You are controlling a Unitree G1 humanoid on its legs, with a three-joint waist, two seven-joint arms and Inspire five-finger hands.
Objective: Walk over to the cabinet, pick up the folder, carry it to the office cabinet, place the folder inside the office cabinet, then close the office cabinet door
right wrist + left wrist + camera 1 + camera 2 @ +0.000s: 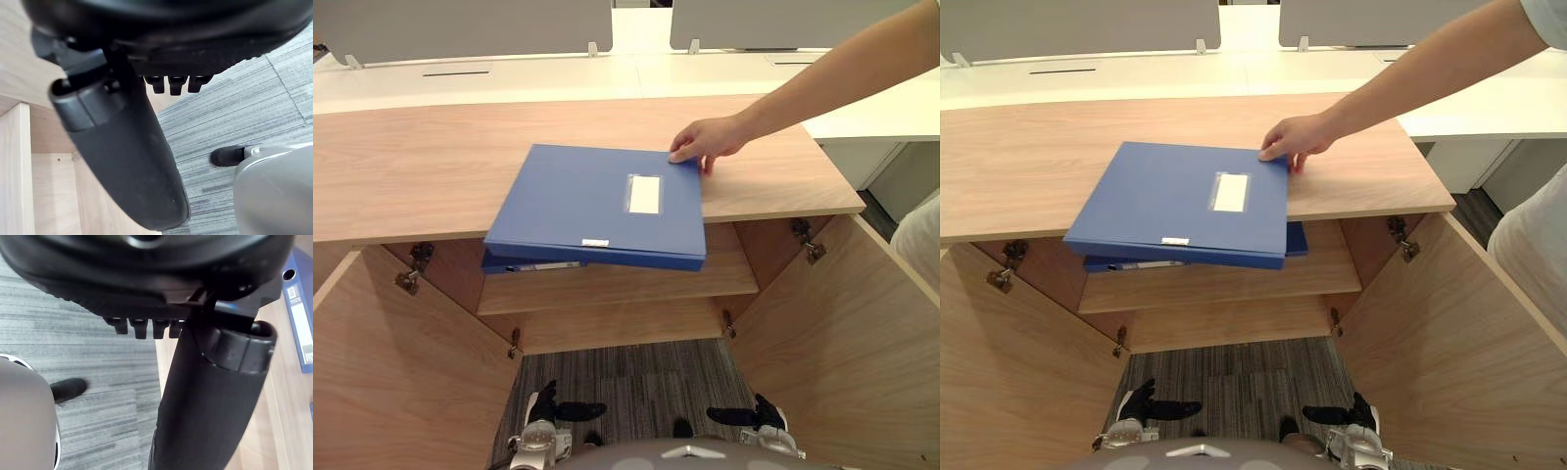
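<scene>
A blue folder (587, 206) with a white label lies flat on the wooden cabinet top (411, 166), its near edge hanging over the open front. A person's hand (705, 142) touches its far right corner. A second blue folder (524, 264) lies on the shelf (626, 284) inside the cabinet, and its spine (301, 318) appears in the left wrist view. My left hand (553, 406) and right hand (749, 415) hang low over the carpet, well below the folder, fingers relaxed and holding nothing. The wrist views show each thumb (210, 396) (122, 147) straight.
Both cabinet doors stand wide open, the left door (401, 372) and the right door (842, 333) flanking me. Grey striped carpet (636, 377) lies between them. White desks with grey partitions (460, 24) stand behind the cabinet. The person's arm reaches in from the upper right.
</scene>
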